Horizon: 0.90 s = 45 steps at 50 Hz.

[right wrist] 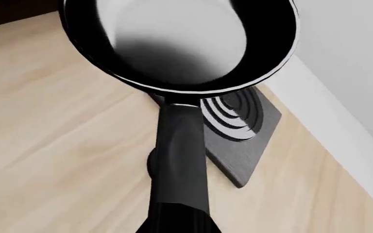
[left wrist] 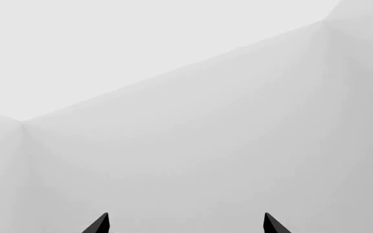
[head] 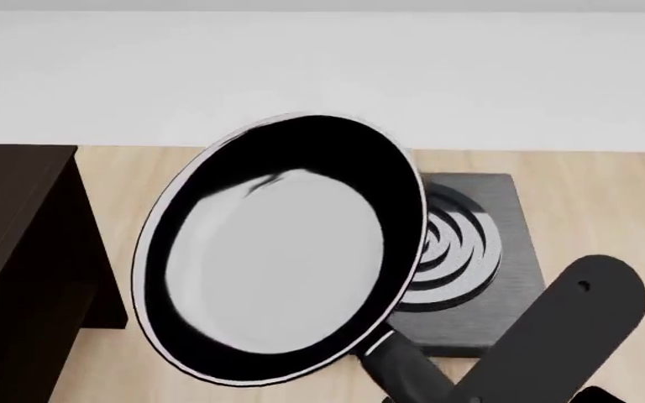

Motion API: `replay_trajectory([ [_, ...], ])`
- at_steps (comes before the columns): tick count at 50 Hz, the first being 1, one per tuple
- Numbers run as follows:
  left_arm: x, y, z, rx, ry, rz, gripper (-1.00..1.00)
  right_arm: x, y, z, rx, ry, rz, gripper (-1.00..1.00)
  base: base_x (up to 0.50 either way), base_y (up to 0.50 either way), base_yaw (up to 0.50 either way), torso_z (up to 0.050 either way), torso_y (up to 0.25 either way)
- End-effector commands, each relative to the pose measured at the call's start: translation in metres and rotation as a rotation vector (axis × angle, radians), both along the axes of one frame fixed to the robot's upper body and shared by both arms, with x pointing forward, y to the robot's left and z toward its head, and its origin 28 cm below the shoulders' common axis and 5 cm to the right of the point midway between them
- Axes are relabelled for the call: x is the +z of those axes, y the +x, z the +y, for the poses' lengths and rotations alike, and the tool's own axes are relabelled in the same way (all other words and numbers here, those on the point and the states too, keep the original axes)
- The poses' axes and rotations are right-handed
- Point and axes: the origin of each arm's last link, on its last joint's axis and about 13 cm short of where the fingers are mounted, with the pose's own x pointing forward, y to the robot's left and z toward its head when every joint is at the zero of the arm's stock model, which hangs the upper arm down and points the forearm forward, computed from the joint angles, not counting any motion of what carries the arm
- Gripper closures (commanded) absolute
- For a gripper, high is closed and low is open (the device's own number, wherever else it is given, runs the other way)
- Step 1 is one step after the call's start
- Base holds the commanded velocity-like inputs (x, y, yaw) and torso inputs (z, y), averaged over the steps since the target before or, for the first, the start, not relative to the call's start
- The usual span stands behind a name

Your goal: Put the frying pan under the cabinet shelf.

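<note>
Lighting was flat and bright everywhere, typical sim render with no obvious single light source. The frying pan (head: pixel 283 252) had a big soft whitish sheen across its glossy inside, and the stove plate (head: pixel 469 252) rings caught some glare too. Shadows on the wooden counter (right wrist: pixel 57 121) were faint and soft. The left wrist view was basically washed-out white walls. Everything looked sharp, no edge warping.

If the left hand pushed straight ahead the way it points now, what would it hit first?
Probably only the white wall: the left wrist view shows nothing else beyond the left hand. How far off it is can't be judged.
</note>
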Motion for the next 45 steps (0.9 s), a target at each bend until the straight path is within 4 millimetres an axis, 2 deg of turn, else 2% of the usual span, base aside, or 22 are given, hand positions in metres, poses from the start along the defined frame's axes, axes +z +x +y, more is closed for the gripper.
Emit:
replay_trajectory([
  [1,0.002,-0.004,0.002,-0.003,-0.011,-0.01,-1.0,-0.005,-0.008,-0.001,-0.022,-0.013,-0.061,1.0,0.0,0.0,0.0,0.0,0.01],
  [10,0.002,-0.006,0.002,0.003,-0.005,-0.014,-1.0,-0.007,-0.009,0.003,0.006,-0.024,-0.04,1.0,0.0,0.0,0.0,0.0,0.001],
  [19,0.003,-0.01,0.007,0.014,-0.014,-0.024,-1.0,-0.008,0.001,0.005,0.014,0.004,-0.019,1.0,0.0,0.0,0.0,0.001,0.001],
  [32,0.002,-0.012,0.009,0.021,-0.015,-0.028,-1.0,-0.019,0.009,0.009,0.032,-0.001,0.045,1.0,0.0,0.0,0.0,0.0,0.001],
  [45,0.0,-0.01,0.007,0.024,-0.003,-0.026,-1.0,-0.036,0.016,0.001,0.011,0.015,0.099,1.0,0.0,0.0,0.0,0.001,0.002],
])
